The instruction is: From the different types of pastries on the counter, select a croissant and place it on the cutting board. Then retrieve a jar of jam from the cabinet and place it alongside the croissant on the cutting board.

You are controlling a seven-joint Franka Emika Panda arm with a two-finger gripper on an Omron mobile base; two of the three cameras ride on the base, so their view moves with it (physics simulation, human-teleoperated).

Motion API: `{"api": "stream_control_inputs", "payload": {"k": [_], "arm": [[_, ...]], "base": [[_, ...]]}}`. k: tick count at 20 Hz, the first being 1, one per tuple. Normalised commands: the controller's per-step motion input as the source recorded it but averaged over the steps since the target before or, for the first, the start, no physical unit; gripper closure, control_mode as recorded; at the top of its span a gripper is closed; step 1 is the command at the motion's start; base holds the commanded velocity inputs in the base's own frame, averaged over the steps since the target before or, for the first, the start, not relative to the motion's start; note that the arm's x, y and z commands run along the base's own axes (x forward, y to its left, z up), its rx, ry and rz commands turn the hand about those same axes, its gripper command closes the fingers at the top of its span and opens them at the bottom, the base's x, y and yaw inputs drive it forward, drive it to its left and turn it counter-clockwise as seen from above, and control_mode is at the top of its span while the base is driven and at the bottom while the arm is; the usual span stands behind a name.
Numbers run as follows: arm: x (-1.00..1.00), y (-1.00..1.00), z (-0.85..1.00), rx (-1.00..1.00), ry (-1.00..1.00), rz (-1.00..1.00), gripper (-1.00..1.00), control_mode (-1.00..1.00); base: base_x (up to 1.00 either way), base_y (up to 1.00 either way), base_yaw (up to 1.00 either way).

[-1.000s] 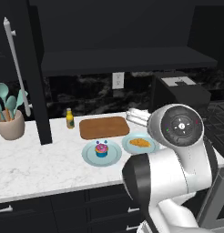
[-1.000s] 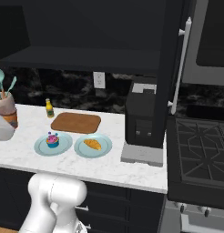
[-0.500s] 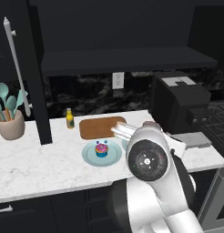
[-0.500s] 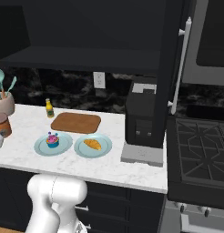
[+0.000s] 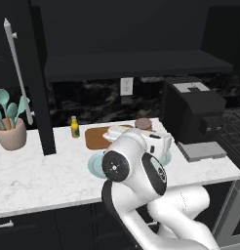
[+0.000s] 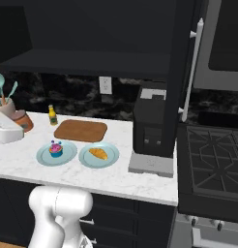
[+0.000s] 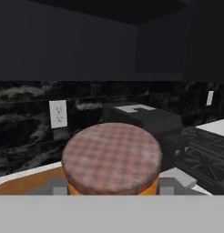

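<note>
My gripper is shut on the jar of jam, a squat orange jar with a checked pinkish lid. It holds the jar in the air near the brown cutting board. In the hand view a grey finger shows beside the jar. In the right base view the jar of jam and the white hand show at the left edge. The croissant lies on a pale blue plate in front of the board. The cupcake sits on the plate to its left. The cabinet shelf spans above.
A yellow bottle stands at the board's back left, and a utensil holder further left. A black coffee machine stands right of the plates, then a stove. My own arm hides the plates in the left base view.
The arm has swung left and down across the left base view. The hand with the jar has come into sight over the counter near the board.
</note>
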Motion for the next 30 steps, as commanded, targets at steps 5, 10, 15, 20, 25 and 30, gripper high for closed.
{"api": "stream_control_inputs", "payload": {"k": [5, 10, 15, 20, 25, 30], "arm": [[0.88, -0.01, -0.07, -0.08, -0.02, -0.02, 1.00, -1.00], [0.48, -0.20, 0.15, 0.13, 0.23, -0.01, 1.00, -1.00], [0.21, -0.33, 0.01, 0.19, 0.07, 0.00, 1.00, -1.00], [0.19, -0.04, -0.49, 0.01, -0.06, 0.00, 1.00, -1.00], [0.27, -0.01, -0.51, -0.02, -0.05, -0.01, 1.00, -1.00], [0.58, -0.01, -0.17, 0.01, 0.13, 0.00, 1.00, -1.00]], "base": [[0.00, 0.00, 0.00], [0.00, 0.00, 0.00], [0.00, 0.00, 0.00], [0.00, 0.00, 0.00], [0.00, 0.00, 0.00], [0.00, 0.00, 0.00]]}}
